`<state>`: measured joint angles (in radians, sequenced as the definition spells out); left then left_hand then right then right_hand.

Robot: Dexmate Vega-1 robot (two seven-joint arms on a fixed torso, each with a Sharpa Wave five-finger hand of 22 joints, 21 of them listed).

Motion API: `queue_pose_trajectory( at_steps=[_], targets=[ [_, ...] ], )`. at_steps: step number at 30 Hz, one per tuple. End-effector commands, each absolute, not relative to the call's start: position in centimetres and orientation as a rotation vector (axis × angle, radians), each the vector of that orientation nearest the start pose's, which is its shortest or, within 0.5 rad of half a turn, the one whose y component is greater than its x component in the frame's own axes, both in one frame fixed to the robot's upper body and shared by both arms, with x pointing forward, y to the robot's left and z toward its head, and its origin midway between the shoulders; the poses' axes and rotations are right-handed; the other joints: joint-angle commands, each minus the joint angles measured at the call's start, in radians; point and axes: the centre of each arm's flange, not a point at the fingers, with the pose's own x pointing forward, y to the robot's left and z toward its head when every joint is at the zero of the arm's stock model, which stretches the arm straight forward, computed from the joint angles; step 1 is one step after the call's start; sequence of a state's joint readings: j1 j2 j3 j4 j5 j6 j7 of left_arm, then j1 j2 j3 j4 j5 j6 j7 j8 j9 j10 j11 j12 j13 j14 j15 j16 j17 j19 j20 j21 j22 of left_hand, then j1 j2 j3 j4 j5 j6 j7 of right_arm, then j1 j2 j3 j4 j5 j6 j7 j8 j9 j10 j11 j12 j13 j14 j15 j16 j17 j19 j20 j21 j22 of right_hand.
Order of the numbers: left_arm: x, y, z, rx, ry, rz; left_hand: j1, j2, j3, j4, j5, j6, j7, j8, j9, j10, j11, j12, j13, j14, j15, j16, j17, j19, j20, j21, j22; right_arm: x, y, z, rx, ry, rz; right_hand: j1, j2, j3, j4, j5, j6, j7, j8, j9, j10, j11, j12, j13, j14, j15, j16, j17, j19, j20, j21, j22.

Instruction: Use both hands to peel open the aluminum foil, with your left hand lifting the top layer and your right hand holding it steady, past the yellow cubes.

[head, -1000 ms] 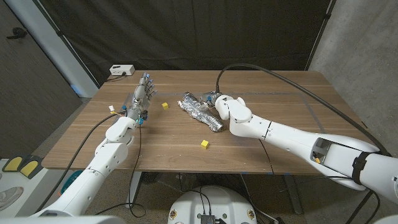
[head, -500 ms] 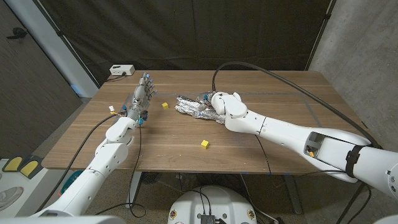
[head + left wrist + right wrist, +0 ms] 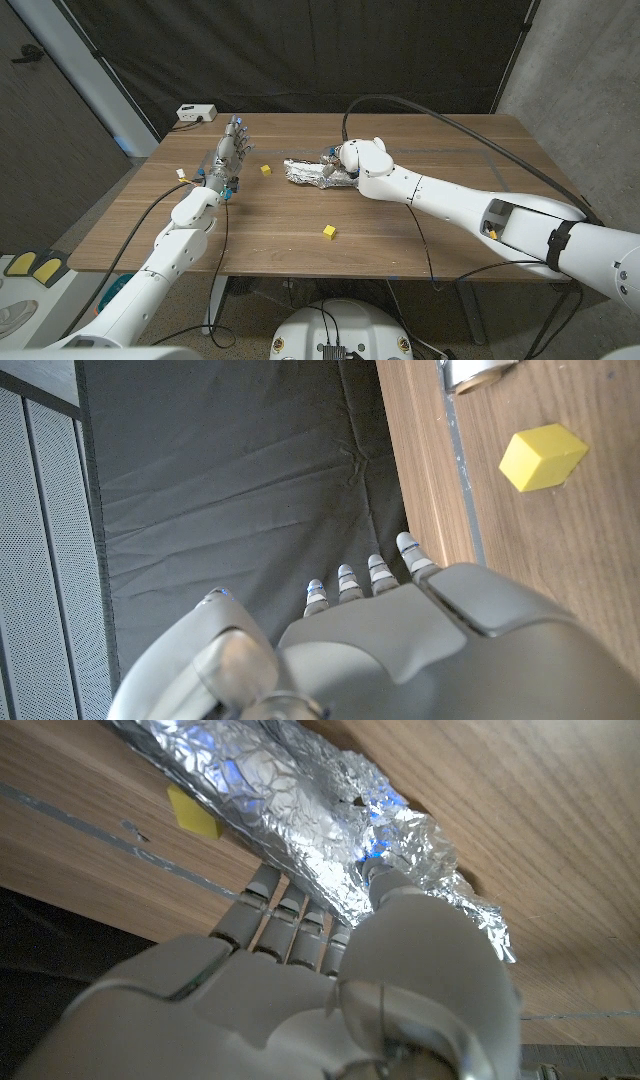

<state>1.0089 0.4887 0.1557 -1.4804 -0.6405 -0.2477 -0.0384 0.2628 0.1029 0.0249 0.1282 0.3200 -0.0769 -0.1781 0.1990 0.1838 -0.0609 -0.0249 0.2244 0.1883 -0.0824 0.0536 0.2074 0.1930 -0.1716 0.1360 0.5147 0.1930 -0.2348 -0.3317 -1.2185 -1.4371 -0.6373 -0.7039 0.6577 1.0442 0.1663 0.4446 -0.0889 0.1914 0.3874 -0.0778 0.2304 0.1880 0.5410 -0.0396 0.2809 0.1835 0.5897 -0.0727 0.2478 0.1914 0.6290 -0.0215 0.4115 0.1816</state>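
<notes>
Partly hidden foil (image 3: pixel 308 172), under right hand (image 3: pixel 345 160)

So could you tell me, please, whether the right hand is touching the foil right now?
Touching. In the right wrist view the right hand has its fingers pressed against the crumpled foil, with no gap between them.

Legible markings: none.
No text, label, brand, number or sign can be read on the table (image 3: pixel 300 215), the foil (image 3: pixel 312 172), the yellow cubes (image 3: pixel 328 232) or either arm.
</notes>
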Motion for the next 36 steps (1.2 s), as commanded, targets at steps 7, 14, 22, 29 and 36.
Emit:
queue_pose_trajectory(
  at_steps=[7,14,22,29,36],
  targets=[
    [61.0,33.0,-2.6,-0.116,-0.65,-0.145,0.005,0.002,-0.004,0.001,0.006,-0.006,0.001,-0.003,0.001,-0.004,0.001,-0.004,0.006,0.008,0.002,0.0,0.004,-0.01,0.009,-0.002,0.003,66.5,-2.1,-1.6,-1.687,0.051,0.397,0.099,0.009,-0.012,-0.06,-0.008,0.357,0.042,0.066,0.029,0.436,0.006,0.153,0.097,0.554,-0.164,0.24,0.16,0.185,-0.179,0.369,0.27],
    [61.1,33.0,-2.6,-0.113,-0.643,-0.151,0.006,0.002,-0.005,0.001,0.006,-0.008,0.001,-0.004,0.001,-0.003,0.001,-0.004,0.006,0.007,0.003,-0.001,0.004,-0.011,0.011,-0.003,0.002,66.3,-2.4,-1.5,-1.639,-0.015,0.377,0.234,-0.011,-0.084,-0.07,-0.013,0.47,0.054,0.099,0.111,0.542,-0.027,0.252,0.263,0.653,-0.16,0.451,0.426,0.206,-0.195,0.652,0.41],
    [61.2,32.9,-2.7,-0.113,-0.636,-0.157,0.007,0.003,-0.006,0.0,0.007,-0.013,0.0,-0.006,0.001,-0.007,-0.002,-0.007,0.006,0.005,0.001,-0.002,0.004,-0.011,0.01,-0.005,0.002,65.7,-3.3,-0.8,-1.517,-0.153,0.355,0.296,-0.004,-0.095,-0.074,-0.013,0.475,0.092,0.098,0.146,0.535,-0.007,0.275,0.323,0.65,-0.158,0.51,0.505,0.264,-0.198,0.729,0.413],
    [61.4,32.9,-2.8,-0.117,-0.635,-0.162,0.008,0.004,-0.007,0.0,0.008,-0.018,0.0,-0.008,0.001,-0.008,-0.002,-0.007,0.006,0.005,0.001,-0.003,0.004,-0.01,0.011,-0.006,0.002,65.4,-4.5,0.3,-1.354,-0.236,0.352,0.325,-0.004,-0.103,-0.072,-0.01,0.478,0.106,0.097,0.167,0.536,0.003,0.294,0.359,0.664,-0.157,0.536,0.528,0.315,-0.199,0.769,0.405],
    [61.6,32.9,-2.8,-0.118,-0.635,-0.164,0.009,0.004,-0.008,0.0,0.008,-0.019,0.0,-0.008,0.002,-0.007,-0.002,-0.008,0.006,0.007,0.001,-0.002,0.004,-0.009,0.011,-0.006,0.002,65.8,-6.2,0.8,-1.099,-0.287,0.421,0.341,-0.006,-0.106,-0.072,-0.006,0.488,0.119,0.101,0.179,0.544,0.01,0.301,0.368,0.673,-0.155,0.55,0.54,0.334,-0.199,0.785,0.397]
  ],
)
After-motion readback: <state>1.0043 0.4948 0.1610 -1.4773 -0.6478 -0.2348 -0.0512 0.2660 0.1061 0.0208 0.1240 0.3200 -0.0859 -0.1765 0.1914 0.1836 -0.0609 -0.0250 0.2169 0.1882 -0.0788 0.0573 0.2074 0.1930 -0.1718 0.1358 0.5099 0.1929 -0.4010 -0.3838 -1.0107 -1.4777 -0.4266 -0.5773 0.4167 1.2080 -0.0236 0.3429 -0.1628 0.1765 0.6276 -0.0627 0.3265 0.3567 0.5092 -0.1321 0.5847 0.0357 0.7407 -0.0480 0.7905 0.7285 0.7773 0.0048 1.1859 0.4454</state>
